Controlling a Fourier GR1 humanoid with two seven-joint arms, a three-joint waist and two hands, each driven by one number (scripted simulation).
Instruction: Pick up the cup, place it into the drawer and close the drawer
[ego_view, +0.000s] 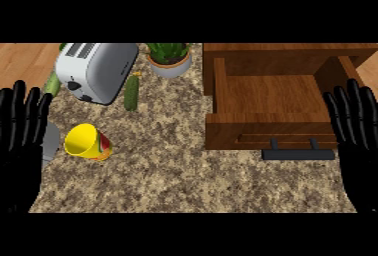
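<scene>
The cup (88, 142) stands upright on the counter (192, 185), in the left middle of the frame. It is yellow, with red and green on the outside, and its mouth faces up. Nothing holds it.

The drawer (269, 107) is pulled open at the upper right of the frame. It is brown wood and bare inside. Its dark handle (297, 151) sticks out at the front, toward the bottom of the frame.

The left hand (21, 145) is at the left edge, fingers straight and pointing up, holding nothing. It is near the cup but not touching it. The right hand (356, 145) is at the right edge, just the same, flat and holding nothing, beside the drawer's front corner.

At the upper left sits a toaster (96, 70). A green cucumber (131, 92) lies just right of it. A plant (170, 59) in a pot stands at the top middle. Bare counter lies between the cup and the drawer.
</scene>
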